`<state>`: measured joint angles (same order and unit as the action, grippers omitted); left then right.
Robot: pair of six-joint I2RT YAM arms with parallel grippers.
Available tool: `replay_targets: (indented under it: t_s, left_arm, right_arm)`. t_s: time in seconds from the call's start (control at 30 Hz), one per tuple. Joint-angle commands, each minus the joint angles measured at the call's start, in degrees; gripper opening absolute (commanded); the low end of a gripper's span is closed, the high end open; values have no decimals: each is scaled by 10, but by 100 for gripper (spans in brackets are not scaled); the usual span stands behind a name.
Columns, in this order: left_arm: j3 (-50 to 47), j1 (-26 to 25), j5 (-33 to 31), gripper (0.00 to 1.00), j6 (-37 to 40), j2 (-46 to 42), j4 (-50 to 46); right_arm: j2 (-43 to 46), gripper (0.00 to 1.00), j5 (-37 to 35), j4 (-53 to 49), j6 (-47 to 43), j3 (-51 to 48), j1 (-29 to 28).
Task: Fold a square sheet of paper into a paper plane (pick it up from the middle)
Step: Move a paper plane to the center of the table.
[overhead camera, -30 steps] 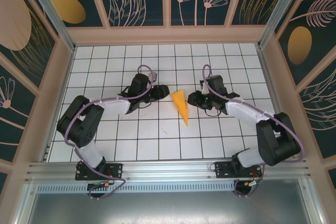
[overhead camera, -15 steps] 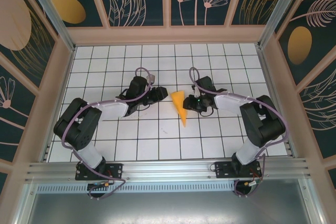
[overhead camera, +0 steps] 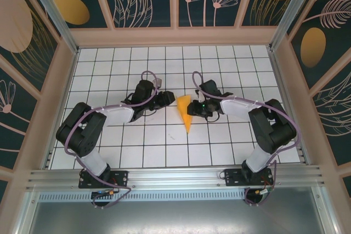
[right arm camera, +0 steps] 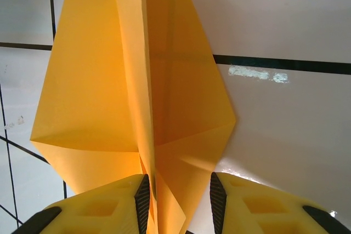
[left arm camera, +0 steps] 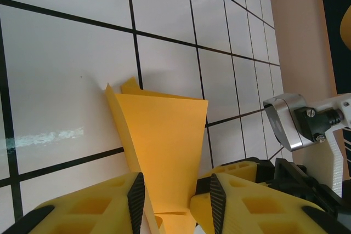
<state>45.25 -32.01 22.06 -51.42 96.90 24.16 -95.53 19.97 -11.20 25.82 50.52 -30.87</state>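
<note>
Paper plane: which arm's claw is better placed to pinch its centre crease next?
Right, probably: the centre crease of the paper plane runs straight into the open gap of the right claw, while the left claw straddles a plain flap.

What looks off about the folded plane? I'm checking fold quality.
On the paper plane, a small corner pokes out past the wide end's edge, so the layers aren't aligned. The flaps also look uneven either side of the centre crease.
</note>
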Motion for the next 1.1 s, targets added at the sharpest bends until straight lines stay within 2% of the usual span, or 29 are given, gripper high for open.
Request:
replay_targets:
  t_s: [0.0, 0.43, 0.73, 0.87, 1.07]
  left_arm:
    - [-3, 1, 7, 40, -10, 4, 11]
    - [-3, 1, 11, 39, -17, 9, 15]
    - [-9, 1, 2, 39, -19, 8, 13]
    - [-10, 1, -7, 39, -21, 4, 4]
    - [-21, 1, 1, 37, -40, 10, 5]
  right_arm:
    - [-8, 38, 13, -6, 4, 19, -16]
    - [-19, 41, -1, -5, 27, 28, -52]
    - [-49, 39, -59, -27, 51, 60, -89]
    - [-60, 39, -87, -43, 78, 80, -102]
    - [-53, 43, -63, -5, 148, 66, -103]
